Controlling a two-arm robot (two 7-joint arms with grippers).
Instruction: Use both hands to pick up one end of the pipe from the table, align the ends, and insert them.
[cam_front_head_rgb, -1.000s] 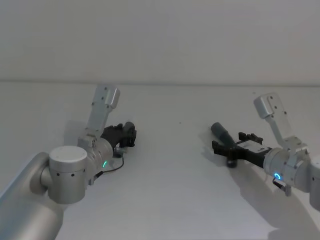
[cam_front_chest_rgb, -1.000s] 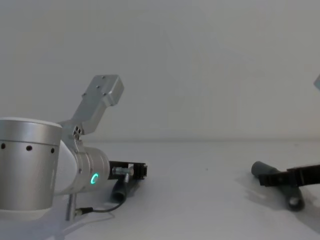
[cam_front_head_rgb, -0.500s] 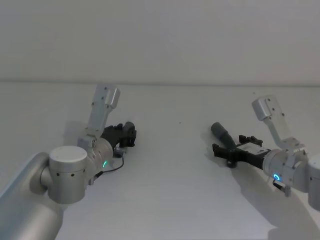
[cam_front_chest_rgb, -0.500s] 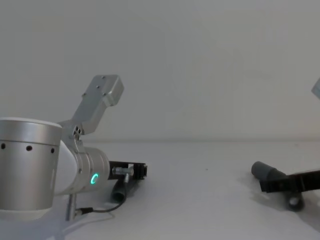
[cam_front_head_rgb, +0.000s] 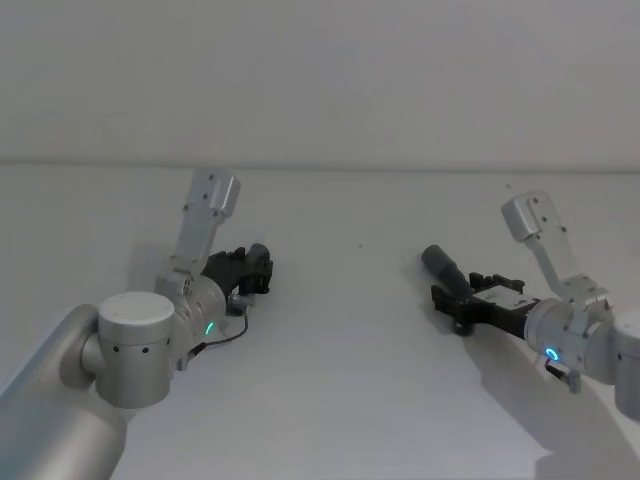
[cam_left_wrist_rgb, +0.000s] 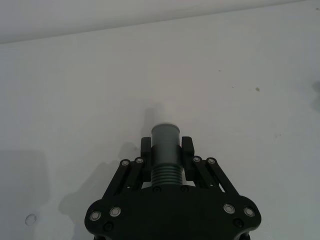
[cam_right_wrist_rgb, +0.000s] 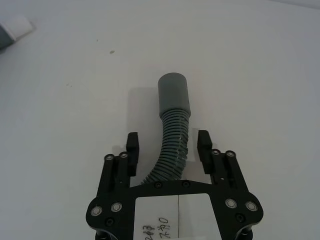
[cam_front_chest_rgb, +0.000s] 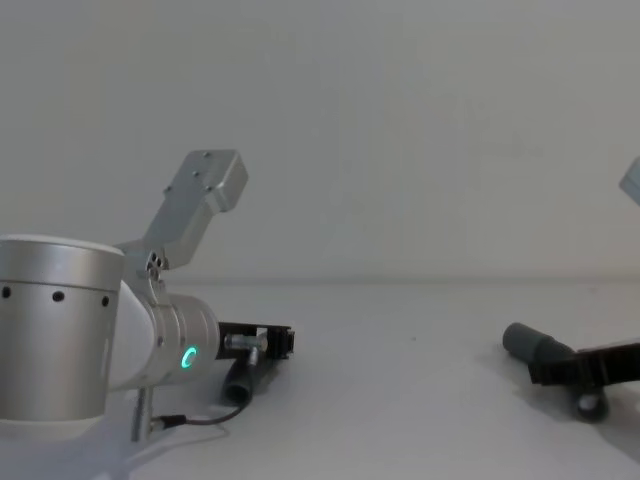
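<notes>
L gripper (cam_left_wrist_rgb: 166, 156): down low by the table (cam_left_wrist_rgb: 75, 90), squeezed tight on the L pipe piece (cam_left_wrist_rgb: 165, 169). Both fingers (cam_left_wrist_rgb: 145, 150) press on it, right where the bumpy part meets the smooth part.
L cuff (cam_left_wrist_rgb: 165, 142): sticks out just past the L fingertips, pointing away from the wrist. It has a paler tip at the far end.
L arm (cam_front_head_rgb: 130, 350): reaches in from the robot's L side. Green light is on near the wrist, and a thin black cable (cam_front_head_rgb: 228, 336) loops just behind the gripper.
R gripper (cam_right_wrist_rgb: 168, 142): wide apart, holding nothing. One finger sits on each side of the R pipe piece (cam_right_wrist_rgb: 172, 150), w/ a gap on both sides.
R pipe piece: lies on the table. The bumpy part bends and runs back under the R gripper's body.
R cuff (cam_right_wrist_rgb: 174, 95): smooth and grey, out in front of the R fingertips, not touching them.
White label (cam_right_wrist_rgb: 165, 220): on the R gripper's body, behind the fingers.
Both pieces: well apart, ends not joined.
</notes>
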